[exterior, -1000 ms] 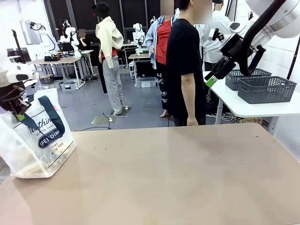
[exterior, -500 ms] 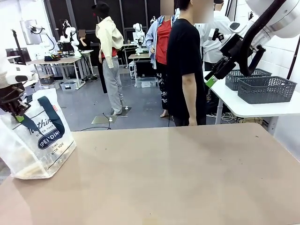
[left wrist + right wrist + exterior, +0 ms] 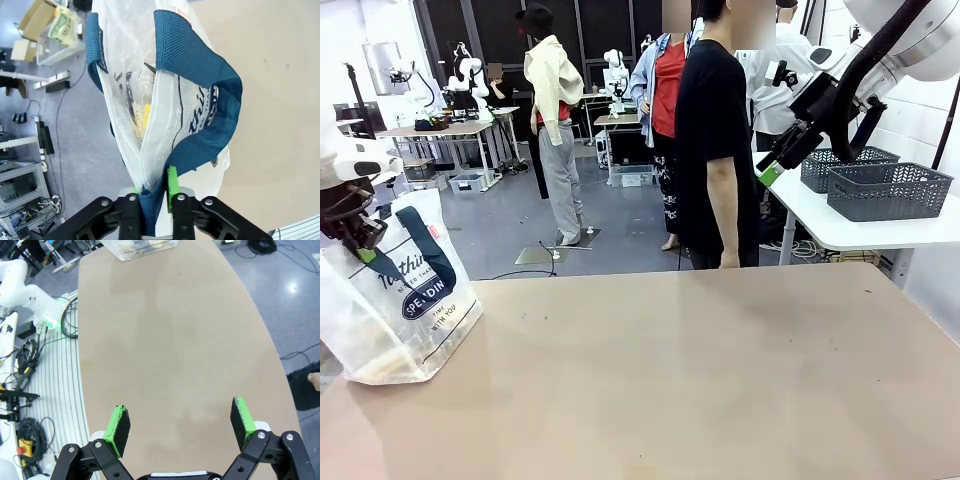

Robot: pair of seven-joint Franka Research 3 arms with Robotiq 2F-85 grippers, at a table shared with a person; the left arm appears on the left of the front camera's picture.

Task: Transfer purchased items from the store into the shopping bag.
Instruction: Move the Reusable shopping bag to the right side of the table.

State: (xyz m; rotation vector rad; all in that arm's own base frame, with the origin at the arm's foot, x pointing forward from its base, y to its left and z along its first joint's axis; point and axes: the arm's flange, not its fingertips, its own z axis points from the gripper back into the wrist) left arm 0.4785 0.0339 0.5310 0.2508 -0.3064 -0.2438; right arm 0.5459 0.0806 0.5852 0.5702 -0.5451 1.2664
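Standing at the left edge of the tan table (image 3: 700, 370), the translucent whitish plastic shopping bag (image 3: 395, 315) with dark navy woven strap handles carries navy print on its front. A script word shows "othin", though its ending runs under the strap; below it a navy oval badge reads "SPEI DIN" in pale capitals, with more letters hidden, and the lowest line reads "WITH YOU". A small red tag sits at the bag's upper right edge. Pale and tan shapes lie heaped in the bottom of the bag, too blurred through the plastic to name.

From the left wrist view, the bag's mouth gapes slightly and yellow items (image 3: 145, 116) show inside through the crinkled film. The left gripper (image 3: 152, 192) has its green-padded fingers drawn narrow around a navy strap at the bag's rim, with the strap and a fold of plastic lying between them; whether they press it firmly I cannot tell.

The right gripper (image 3: 180, 426) hangs high above the bare tabletop with its fingers spread wide, holding nothing.

Two dark grey lattice plastic baskets (image 3: 888, 190) sit on a white side table at the far right, beside a person in black.
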